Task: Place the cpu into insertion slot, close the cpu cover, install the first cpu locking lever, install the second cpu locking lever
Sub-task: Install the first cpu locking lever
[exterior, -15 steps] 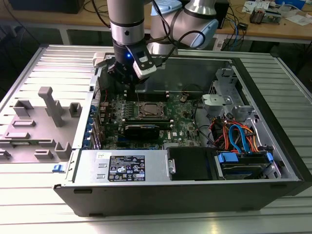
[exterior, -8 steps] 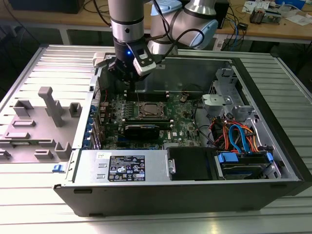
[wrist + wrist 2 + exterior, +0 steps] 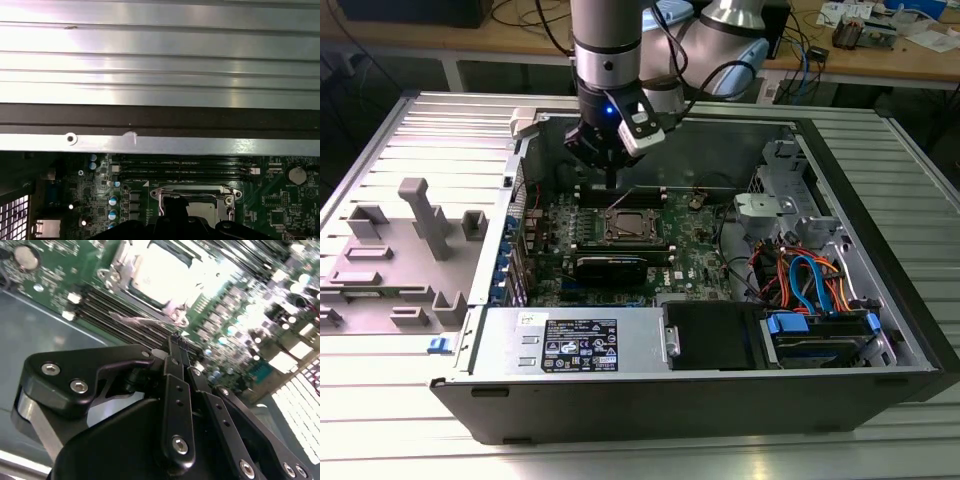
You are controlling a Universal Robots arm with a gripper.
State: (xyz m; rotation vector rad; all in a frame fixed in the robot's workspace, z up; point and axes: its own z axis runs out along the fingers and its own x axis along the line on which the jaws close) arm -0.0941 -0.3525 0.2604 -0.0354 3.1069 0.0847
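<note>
The insertion slot (image 3: 635,226) sits on the green motherboard (image 3: 695,250) inside the open computer case. In the second wrist view the cpu (image 3: 160,270) lies in it as a bright silver square, with the cpu cover (image 3: 119,262) lying flat around it as a metal frame. A thin wire locking lever (image 3: 142,320) slants up from the socket's corner nearest my fingers. My gripper (image 3: 611,183) hangs just above the socket's far edge, fingers (image 3: 176,347) shut with nothing between them. In the first wrist view the slot (image 3: 192,197) shows just beyond the gripper's dark body.
Long black memory slots (image 3: 620,197) run behind the socket, and a black card (image 3: 610,266) lies in front of it. Coloured cables and a drive cage (image 3: 810,290) fill the exterior view's right. The case wall (image 3: 160,145) stands close behind the socket. A grey fixture tray (image 3: 400,250) lies outside at the left.
</note>
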